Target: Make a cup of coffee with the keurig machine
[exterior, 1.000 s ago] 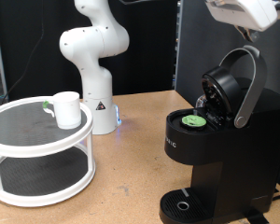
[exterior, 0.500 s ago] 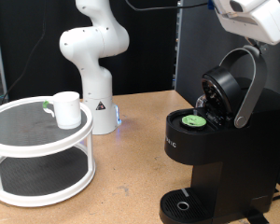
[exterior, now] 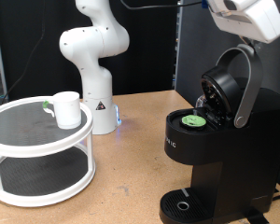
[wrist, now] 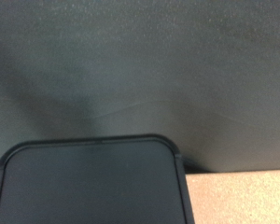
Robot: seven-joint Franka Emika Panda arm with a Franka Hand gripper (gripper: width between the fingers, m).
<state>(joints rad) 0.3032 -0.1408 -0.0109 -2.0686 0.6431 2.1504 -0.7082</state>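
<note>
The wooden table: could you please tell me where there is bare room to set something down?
Bare table lies between the white two-tier stand and the keurig machine. It is crowded behind, at the robot base. The cup occupies the stand's top tier.

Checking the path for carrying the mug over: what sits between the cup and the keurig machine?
In the exterior view, bare wooden tabletop separates the cup on the white two-tier stand from the keurig machine; a white robot base stands behind.

We see even, soft indoor light in the exterior view, sharp throughout, with faint shadows. Our wrist view is dim, grainy and blurred, out of focus.
</note>
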